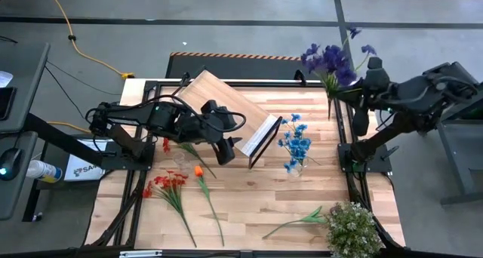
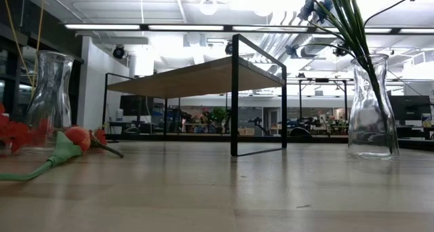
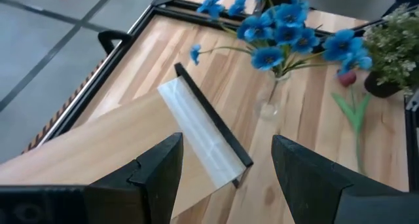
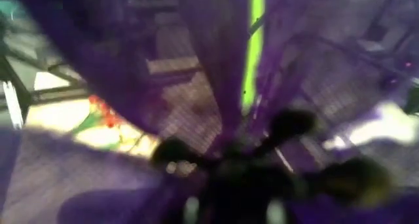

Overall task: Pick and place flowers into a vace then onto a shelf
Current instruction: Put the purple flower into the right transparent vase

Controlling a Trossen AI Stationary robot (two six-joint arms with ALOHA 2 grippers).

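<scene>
**A:** What are you working on, and what is around it?

**B:** You have a light wood table on a black frame, grey floor around it, a yellow cable off to the left. The low view looks across into a bright open room with ceiling strip lights. Take the shelf as your landmark: it sits raised on black metal legs.

**A:** Where are my grippers?

**B:** Your left gripper is at the shelf's near edge, just above the board; the fingers stand apart with nothing between them. Your right gripper is well to the right of the shelf, inside the table's right edge, clamped on a bunch of purple flowers.

**A:** And the other flowers?

**B:** Left of the shelf and nearer to you lie the red sprays and the orange tulip, flat on the table, with an empty glass vase beside them. Right of the shelf, the blue flowers stand in a second glass vase. Farther right and nearer lies a dark pink rose, next to a bushy green plant.
</scene>
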